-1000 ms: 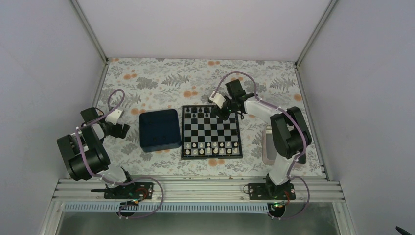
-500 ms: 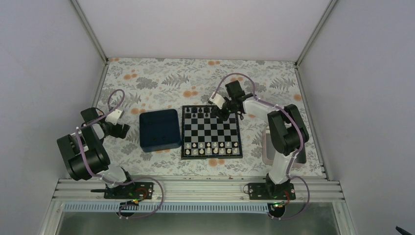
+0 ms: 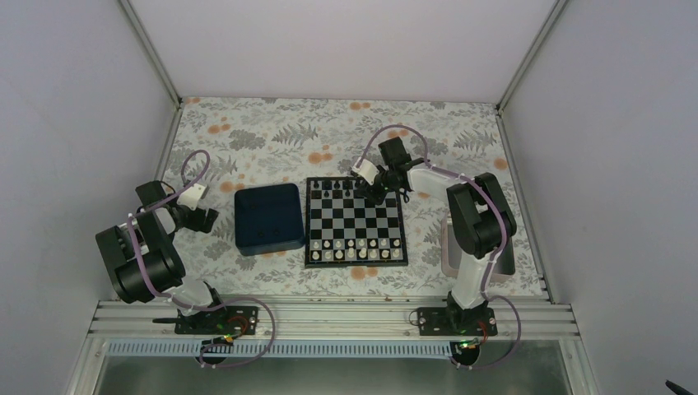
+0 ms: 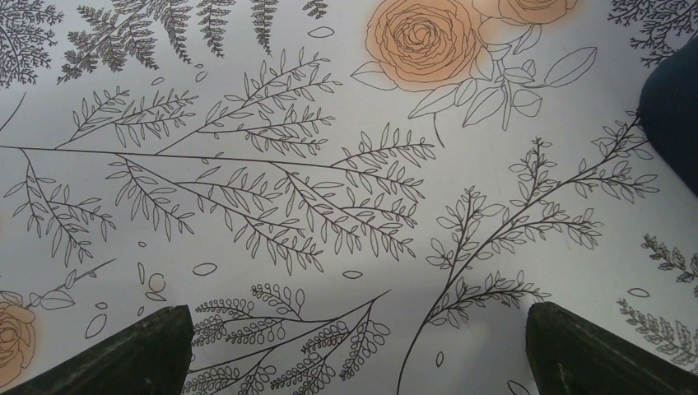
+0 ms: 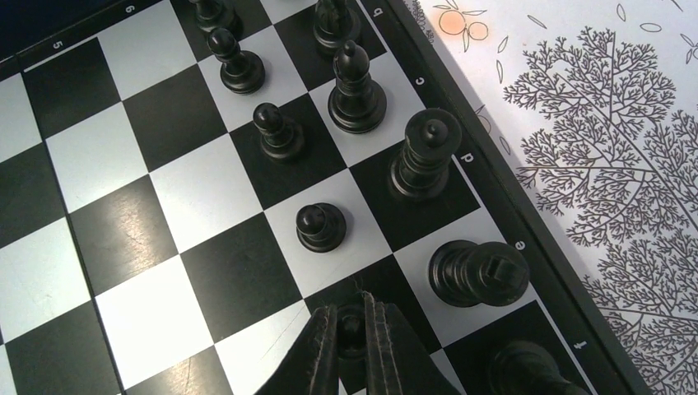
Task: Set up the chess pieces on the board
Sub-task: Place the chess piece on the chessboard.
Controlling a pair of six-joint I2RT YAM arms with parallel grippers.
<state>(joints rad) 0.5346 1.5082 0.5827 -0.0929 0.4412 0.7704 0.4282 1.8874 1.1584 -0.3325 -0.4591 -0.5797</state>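
The board (image 3: 355,220) lies mid-table, with white pieces (image 3: 354,249) along its near rows and black chess pieces (image 3: 337,188) along its far rows. My right gripper (image 3: 372,191) hangs over the board's far right part. In the right wrist view my right gripper (image 5: 351,322) is shut on a small black pawn (image 5: 351,329) over a dark square. Near it stand another pawn (image 5: 320,226), a king (image 5: 478,272), a queen (image 5: 424,153) and a bishop (image 5: 356,87). My left gripper (image 4: 354,350) is open above bare floral cloth, its fingers (image 4: 123,354) wide apart.
A dark blue square tray (image 3: 267,218) sits just left of the board; its corner (image 4: 675,115) shows in the left wrist view. A flat tray (image 3: 451,247) lies right of the board under the right arm. Floral cloth (image 3: 280,136) covers the table.
The right arm's elbow has shifted slightly left and back while its gripper stays over the board's far right squares. The left arm has not moved.
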